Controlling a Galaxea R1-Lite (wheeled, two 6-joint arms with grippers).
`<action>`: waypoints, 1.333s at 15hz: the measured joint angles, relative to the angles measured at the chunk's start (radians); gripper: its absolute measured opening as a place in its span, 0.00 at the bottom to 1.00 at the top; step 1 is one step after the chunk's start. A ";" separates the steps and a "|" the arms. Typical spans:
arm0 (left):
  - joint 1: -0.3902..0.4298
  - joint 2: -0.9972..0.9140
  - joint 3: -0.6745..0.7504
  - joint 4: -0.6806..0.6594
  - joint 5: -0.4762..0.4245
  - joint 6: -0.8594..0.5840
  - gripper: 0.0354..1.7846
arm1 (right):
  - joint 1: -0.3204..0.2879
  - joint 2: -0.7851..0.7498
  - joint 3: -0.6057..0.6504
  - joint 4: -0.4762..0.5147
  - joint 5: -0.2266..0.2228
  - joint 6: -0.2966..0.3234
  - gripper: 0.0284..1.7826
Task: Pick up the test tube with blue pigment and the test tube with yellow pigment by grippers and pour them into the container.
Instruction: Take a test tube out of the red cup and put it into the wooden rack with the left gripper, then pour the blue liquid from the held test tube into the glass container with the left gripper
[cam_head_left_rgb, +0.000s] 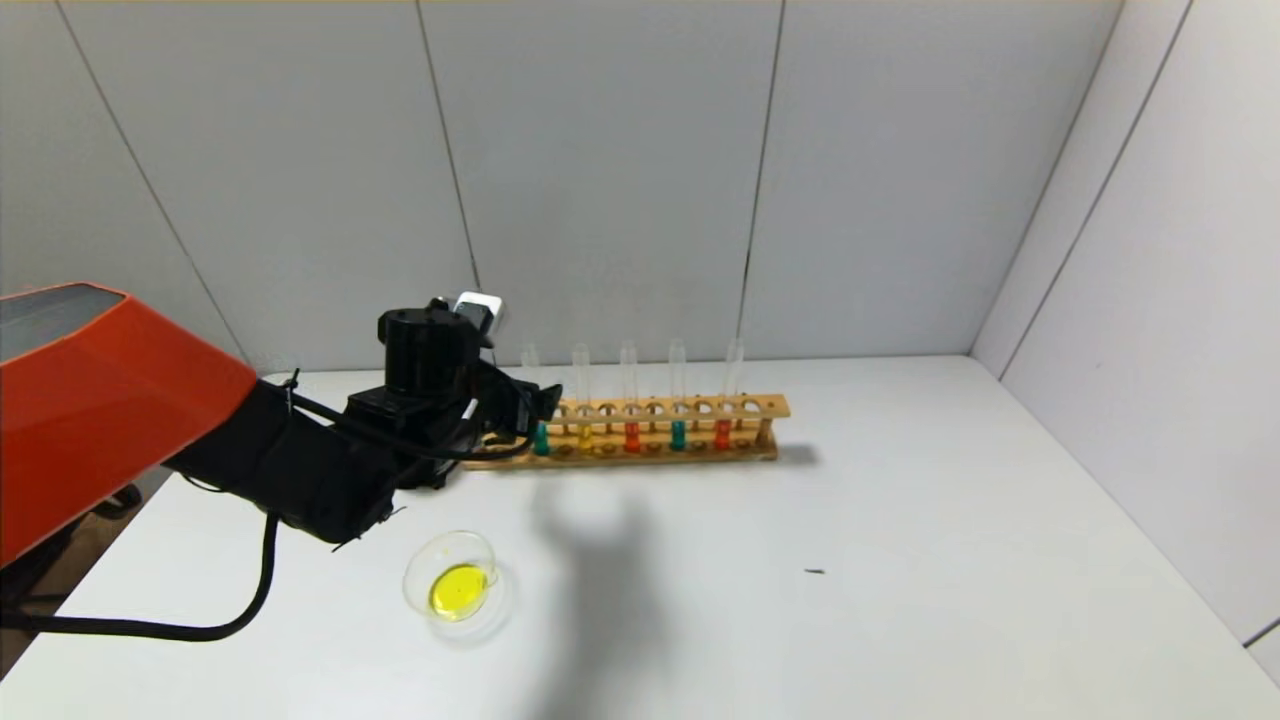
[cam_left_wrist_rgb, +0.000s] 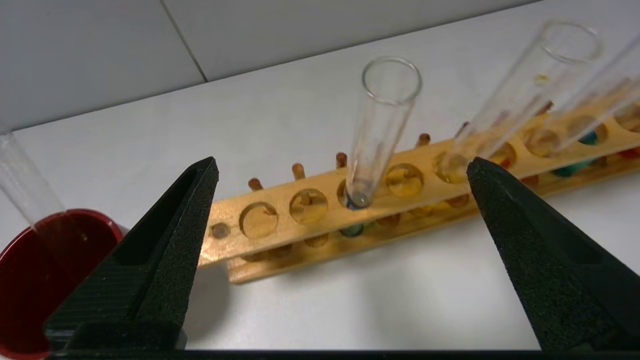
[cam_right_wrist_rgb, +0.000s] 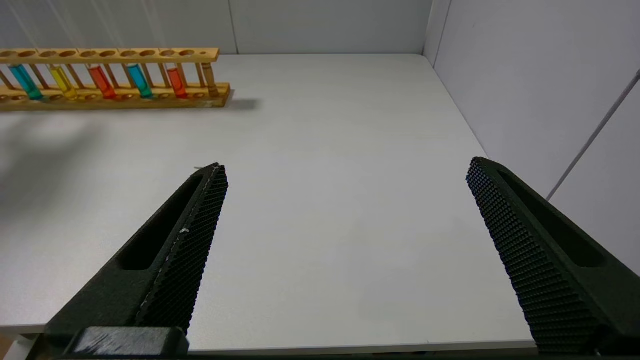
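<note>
1. Head view: the left gripper (cam_head_left_rgb: 530, 412) hovers at the left end of the wooden rack (cam_head_left_rgb: 700, 408), beside the test tube with blue pigment (cam_head_left_rgb: 540, 420). The glass container (cam_head_left_rgb: 452, 583) in front already holds yellow liquid.
2. Left wrist view: wide-spread fingers (cam_left_wrist_rgb: 185, 220) frame the upright blue tube (cam_left_wrist_rgb: 372, 145). Thin, smooth glass is likely fragile and slippery; a gentle mid-wall hold, above the rack, seems safest.
3. Right wrist view: the right gripper (cam_right_wrist_rgb: 345, 170), fingers wide and empty, hangs over bare table (cam_right_wrist_rgb: 325, 150), well apart from the rack; the test tube with yellow pigment (cam_right_wrist_rgb: 62, 82) stands there.
</note>
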 joint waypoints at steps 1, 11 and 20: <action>0.006 0.020 -0.027 0.004 -0.001 0.000 0.98 | 0.000 0.000 0.000 0.000 0.000 0.000 0.98; 0.026 0.127 -0.129 0.005 -0.006 0.000 0.47 | 0.000 0.000 0.000 0.000 0.000 0.000 0.98; 0.014 0.042 -0.139 0.033 -0.008 0.010 0.16 | 0.000 0.000 0.000 0.000 0.000 0.000 0.98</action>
